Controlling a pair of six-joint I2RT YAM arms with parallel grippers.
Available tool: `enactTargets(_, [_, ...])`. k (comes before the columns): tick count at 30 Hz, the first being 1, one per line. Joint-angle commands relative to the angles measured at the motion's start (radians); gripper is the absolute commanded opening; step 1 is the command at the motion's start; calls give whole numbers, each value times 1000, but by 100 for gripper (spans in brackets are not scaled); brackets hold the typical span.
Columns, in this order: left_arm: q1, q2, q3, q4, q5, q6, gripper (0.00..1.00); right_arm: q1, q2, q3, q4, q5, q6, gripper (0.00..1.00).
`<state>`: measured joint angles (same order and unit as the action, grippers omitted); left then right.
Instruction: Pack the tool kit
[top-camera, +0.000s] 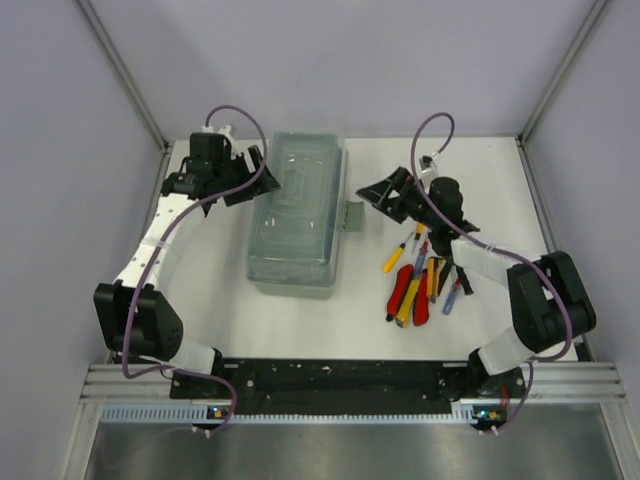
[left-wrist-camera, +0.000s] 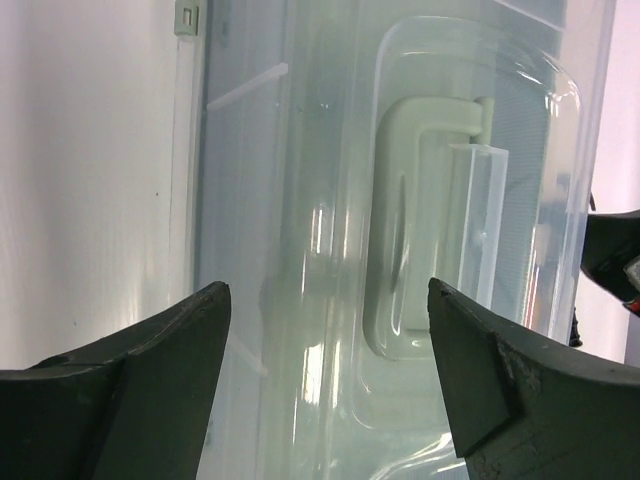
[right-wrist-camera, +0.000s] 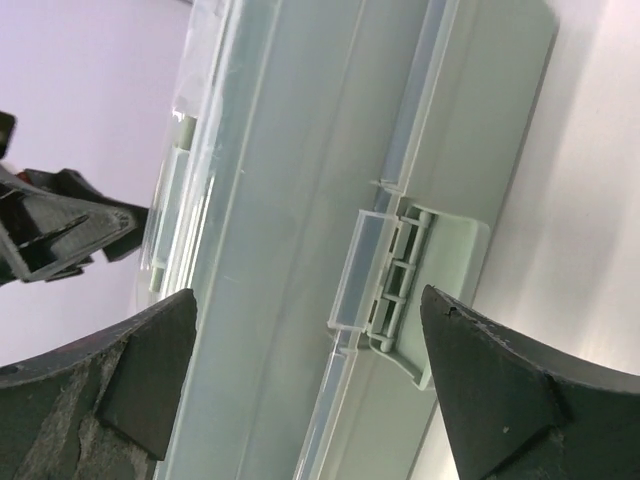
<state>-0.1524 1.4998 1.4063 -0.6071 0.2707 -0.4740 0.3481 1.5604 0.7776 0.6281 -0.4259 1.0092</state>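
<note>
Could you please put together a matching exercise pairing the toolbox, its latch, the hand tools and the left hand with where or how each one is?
Column A:
1. toolbox
2. latch
3. hand tools
4. left hand

Column B:
a. lying loose, right of the toolbox
b. open, at the toolbox's far left corner
c. closed, in the middle
d. sticking out from the toolbox's right side

Pairs: 1-c; 2-d; 3-a; 4-b

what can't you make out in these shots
Contents of the grey-green rectangular plastic toolbox: every view, cloudy lid hides them.
Pile of red-, yellow- and blue-handled hand tools: top view, overlapping, too small to count; right arm covers some.
Toolbox ends: both wrist views, cut off by frame edges.
</note>
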Motion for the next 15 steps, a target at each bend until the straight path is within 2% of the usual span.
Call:
enactTargets(1, [-3,-58,39,17,-2,51,82,58,-91,153,-397,85,-263,89])
enactTargets(3, [-3,-58,48,3,-48,40,81,109,-97,253,-537,136,-346,88])
enactTargets(5, [-3,-73,46,-10,-157,-3,80,166,-92,360,-658,186,-414,88])
enactTargets(8, [7,-96,4,0,-249,-55,77,233,-68,492,-758,242,-417,87])
enactTargets(10, [10,-96,-33,19,-213,-61,77,270,-40,566,-803,268,-399,85])
enactTargets(12, [10,-89,-72,53,-118,-55,75,308,-10,632,-844,298,-396,82])
enactTargets(15, [8,-73,-125,147,82,-14,63,357,49,727,-889,328,-394,74])
